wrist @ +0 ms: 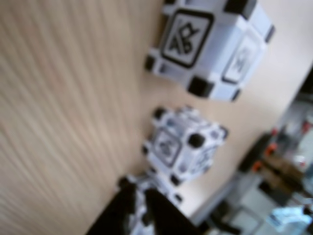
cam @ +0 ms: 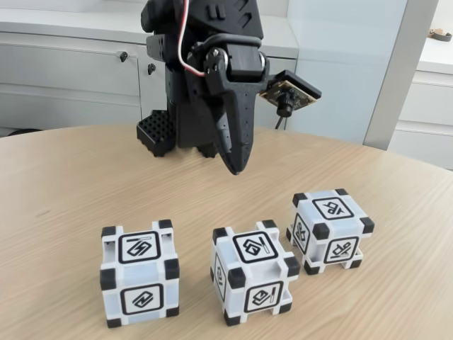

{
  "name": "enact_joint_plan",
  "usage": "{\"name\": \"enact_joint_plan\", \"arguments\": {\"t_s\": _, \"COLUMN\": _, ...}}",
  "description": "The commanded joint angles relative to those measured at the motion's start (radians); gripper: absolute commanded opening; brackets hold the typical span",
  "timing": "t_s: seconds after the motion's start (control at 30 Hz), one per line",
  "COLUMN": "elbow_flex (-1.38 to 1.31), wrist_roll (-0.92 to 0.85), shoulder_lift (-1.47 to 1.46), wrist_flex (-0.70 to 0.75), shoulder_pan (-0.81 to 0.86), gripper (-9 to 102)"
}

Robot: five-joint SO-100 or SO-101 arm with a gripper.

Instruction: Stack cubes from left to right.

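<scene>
We observed the gripper (cam: 236, 168) hanging above the wooden table (cam: 64, 191), fingers together and empty. Three cubes sat apart in a row before it: left cube (cam: 139, 273), middle cube (cam: 253, 278), right cube (cam: 330, 230), clear gaps between them. Each was smooth white-grey plastic with black corner blocks, the middle and right ones turned slightly. The wrist view was blurred.

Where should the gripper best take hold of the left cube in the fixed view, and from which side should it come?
Probably from above: the left cube stands upright and apart from the middle cube, so the gripper could close on two opposite flat side faces.
</scene>
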Motion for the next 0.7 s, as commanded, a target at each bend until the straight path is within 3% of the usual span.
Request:
{"name": "enact_joint_plan", "arguments": {"t_s": 0.0, "elbow_flex": -0.015, "wrist_roll": -0.021, "shoulder_lift": 0.000, "wrist_flex": 0.000, "shoulder_pan": 0.017, "gripper": 0}}
{"name": "enact_joint_plan", "arguments": {"t_s": 0.67, "elbow_flex": -0.015, "wrist_roll": -0.032, "shoulder_lift": 0.000, "wrist_flex": 0.000, "shoulder_pan": 0.017, "gripper": 0}}
